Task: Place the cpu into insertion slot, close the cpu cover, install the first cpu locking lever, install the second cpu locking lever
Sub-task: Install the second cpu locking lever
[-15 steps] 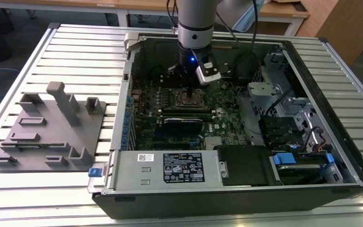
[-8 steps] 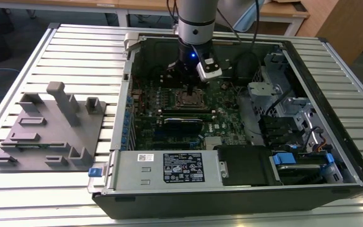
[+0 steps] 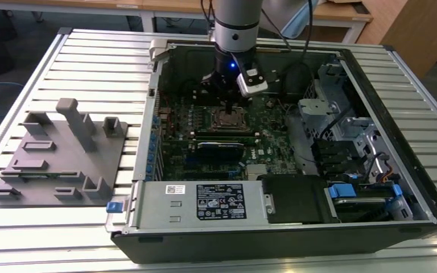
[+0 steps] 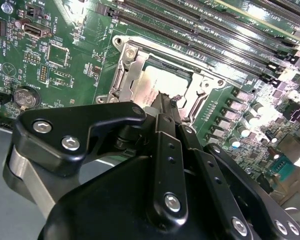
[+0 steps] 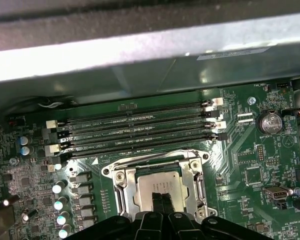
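Over the board's [image 5: 242,150] middle, the gripper [image 5: 161,196], fingers pinched empty, touches the seated cpu [image 5: 149,187]; cpu cover [image 5: 194,181] looks down, levers unclear.

cpu [image 5: 160,182] under cpu cover [image 5: 195,186], claw [image 5: 162,196] just above, memory slots [image 5: 140,131] beside

We list: slatted metal table [image 3: 97,51]; open computer case [image 3: 279,239] upon it; grey moulded fixture [image 3: 52,170] beside the case, exterior view's left. Inside: green motherboard [image 3: 179,152], labelled power supply unit [image 3: 165,205], black memory slots [image 5: 140,127], coin cell battery [image 5: 271,121].
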Controlling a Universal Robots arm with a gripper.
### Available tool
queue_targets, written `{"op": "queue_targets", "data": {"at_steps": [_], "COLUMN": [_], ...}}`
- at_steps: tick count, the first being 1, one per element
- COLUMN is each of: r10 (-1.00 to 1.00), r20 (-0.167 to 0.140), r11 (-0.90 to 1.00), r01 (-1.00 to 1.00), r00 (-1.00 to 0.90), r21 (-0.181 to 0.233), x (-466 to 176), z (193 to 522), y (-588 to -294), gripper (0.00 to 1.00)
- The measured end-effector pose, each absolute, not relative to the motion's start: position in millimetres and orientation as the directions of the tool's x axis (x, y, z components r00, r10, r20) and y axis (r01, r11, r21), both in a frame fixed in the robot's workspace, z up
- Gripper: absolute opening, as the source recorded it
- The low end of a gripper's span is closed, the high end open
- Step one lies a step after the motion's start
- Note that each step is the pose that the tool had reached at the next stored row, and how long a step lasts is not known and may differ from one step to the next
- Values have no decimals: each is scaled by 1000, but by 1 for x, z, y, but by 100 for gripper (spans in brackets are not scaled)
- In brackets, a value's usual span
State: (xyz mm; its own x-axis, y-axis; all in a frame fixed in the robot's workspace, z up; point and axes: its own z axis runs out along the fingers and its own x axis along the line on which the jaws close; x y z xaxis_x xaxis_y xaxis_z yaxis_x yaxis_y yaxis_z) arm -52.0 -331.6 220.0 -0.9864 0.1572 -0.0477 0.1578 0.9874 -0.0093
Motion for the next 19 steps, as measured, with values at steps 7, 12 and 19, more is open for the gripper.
{"op": "queue_targets", "data": {"at_steps": [7, 12, 19], "r10": [157, 157, 157], "r20": [-48, -47, -48], "r11": [987, 987, 987], "r01": [158, 158, 158], "r00": [-986, -986, -986], "r21": [-9, -10, -9], "x": [-52, -52, -52], "z": [220, 222, 227], "y": [-332, -332, -332], "gripper": [11, 11, 11]}}
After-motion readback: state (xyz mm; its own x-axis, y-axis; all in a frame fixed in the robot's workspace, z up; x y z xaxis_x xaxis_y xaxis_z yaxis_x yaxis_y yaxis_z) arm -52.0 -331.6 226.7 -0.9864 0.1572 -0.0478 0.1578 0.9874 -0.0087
